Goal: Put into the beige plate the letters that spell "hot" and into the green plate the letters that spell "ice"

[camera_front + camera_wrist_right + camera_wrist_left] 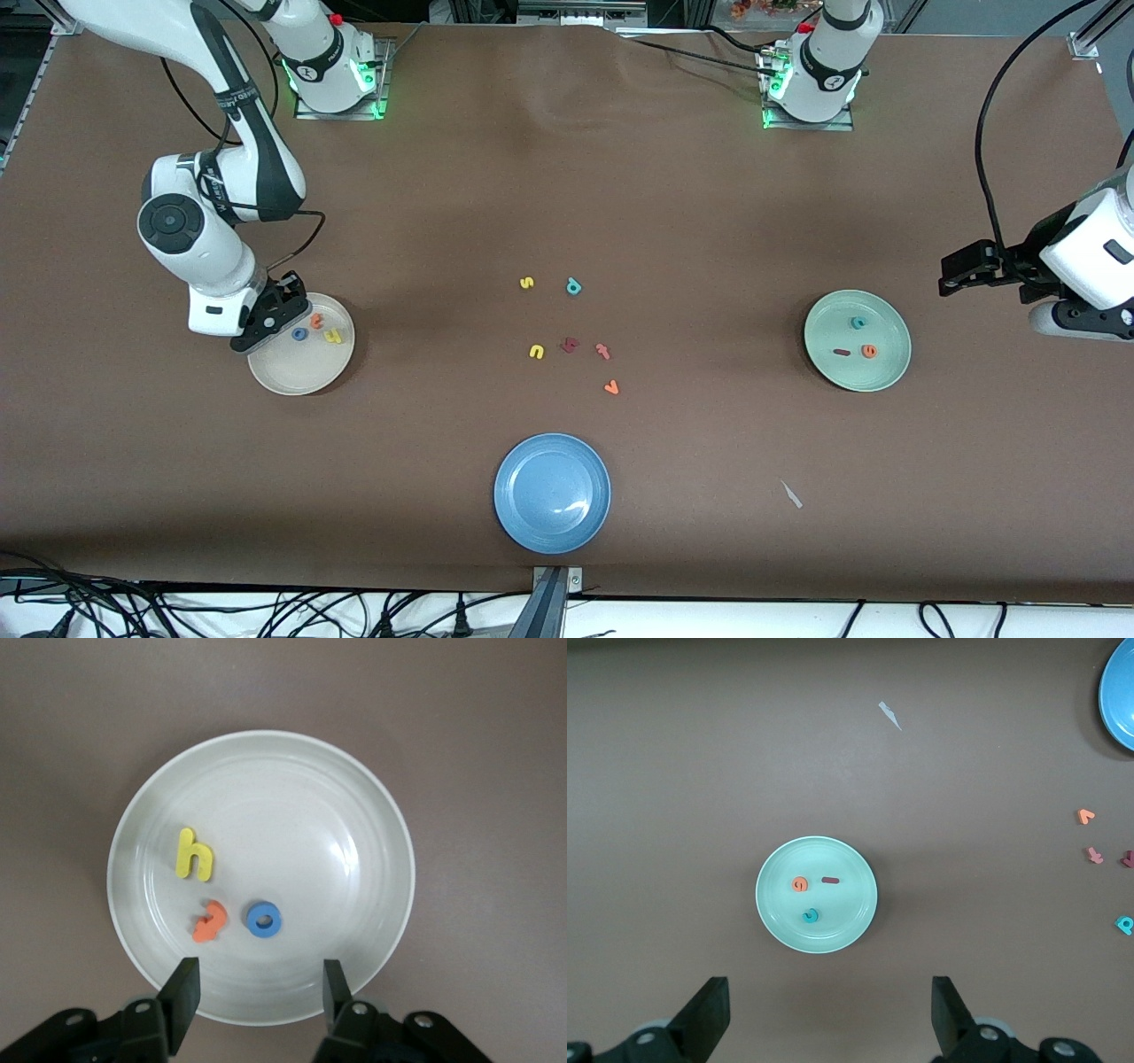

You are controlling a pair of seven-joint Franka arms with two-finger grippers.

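The beige plate (292,372) (372,815) lies toward the right arm's end of the table. In it rest the yellow h (333,336) (193,854), the blue o (299,334) (264,920) and the orange t (316,321) (209,922). My right gripper (276,321) (261,992) hovers over the plate's rim, open, with nothing between its fingers. The green plate (886,372) (855,921) lies toward the left arm's end and holds the dark red i (842,352) (830,879), the teal c (858,322) (811,917) and the orange e (870,351) (800,884). My left gripper (961,270) (828,1019) waits open and empty beside that plate.
Loose letters lie mid-table: a yellow s (526,283), a teal p (573,286), a yellow u (536,352), a dark red letter (570,344), a salmon f (603,351) and an orange v (610,386). A blue plate (523,505) sits nearest the front camera. A pale scrap (791,494) lies beside it.
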